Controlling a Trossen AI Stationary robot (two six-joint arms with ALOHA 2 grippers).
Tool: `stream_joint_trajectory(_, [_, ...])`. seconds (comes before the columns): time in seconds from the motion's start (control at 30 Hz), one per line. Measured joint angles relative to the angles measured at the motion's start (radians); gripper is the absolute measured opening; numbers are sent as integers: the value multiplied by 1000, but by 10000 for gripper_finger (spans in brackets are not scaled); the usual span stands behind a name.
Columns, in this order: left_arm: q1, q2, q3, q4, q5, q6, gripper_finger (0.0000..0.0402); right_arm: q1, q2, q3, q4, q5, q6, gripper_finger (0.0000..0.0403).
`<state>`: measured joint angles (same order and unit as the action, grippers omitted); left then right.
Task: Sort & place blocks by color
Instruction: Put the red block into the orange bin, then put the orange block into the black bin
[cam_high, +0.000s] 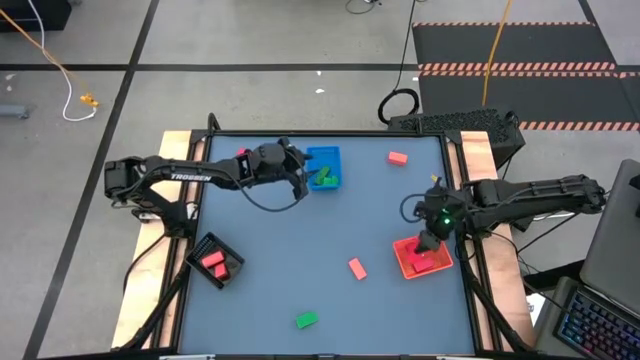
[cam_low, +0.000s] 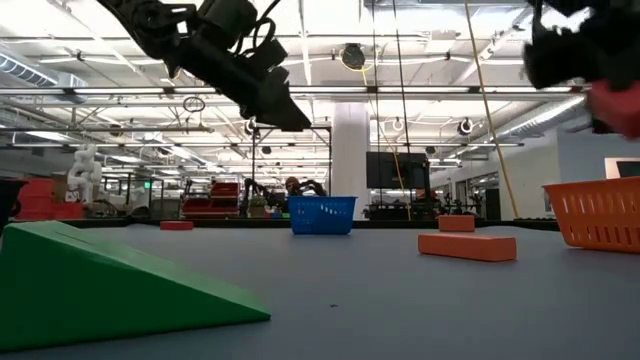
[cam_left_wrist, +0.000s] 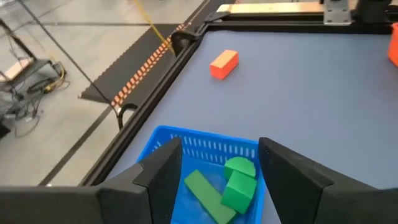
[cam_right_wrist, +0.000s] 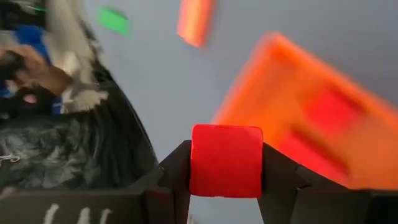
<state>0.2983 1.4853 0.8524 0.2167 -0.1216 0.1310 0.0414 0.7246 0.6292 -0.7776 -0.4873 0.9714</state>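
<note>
My left gripper (cam_left_wrist: 217, 180) is open and hovers over the blue tray (cam_high: 323, 167), which holds three green blocks (cam_left_wrist: 231, 186); it touches nothing. My right gripper (cam_high: 428, 243) is shut on a red block (cam_right_wrist: 226, 160) above the red tray (cam_high: 405, 262), where two other red blocks lie. The black tray (cam_high: 215, 260) holds pink-red blocks. Loose on the table lie two salmon blocks (cam_high: 397, 157) (cam_high: 357, 267), a green block (cam_high: 306, 320) and a small pink block (cam_high: 242, 153). My right gripper pinches the red block between its two fingers, one finger (cam_right_wrist: 177, 171) on each of two opposite side faces (cam_right_wrist: 199, 162). The block is lifted clear, over the far-left part of the red tray (cam_right_wrist: 311, 124).
The low view shows the green wedge block (cam_low: 100, 280) close in front, a salmon block (cam_low: 467, 245) and the blue tray (cam_low: 322, 214) farther off. Wooden rails edge the table's left and right sides (cam_high: 180, 215). Open table surface lies in the middle (cam_high: 320, 240).
</note>
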Motion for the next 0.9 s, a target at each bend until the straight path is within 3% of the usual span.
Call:
stream_joint_trajectory(0.23, [11,0,-4,-6,1,10,214,0,0,0,-237,-33,91,132])
stream_joint_trajectory(0.73, [17,0,-3,-48,1,44,214,0,0,0,-209,43,66,189])
stream_joint_trajectory(0.9, [17,0,-3,-58,1,42,214,0,0,0,-74,67,7,203])
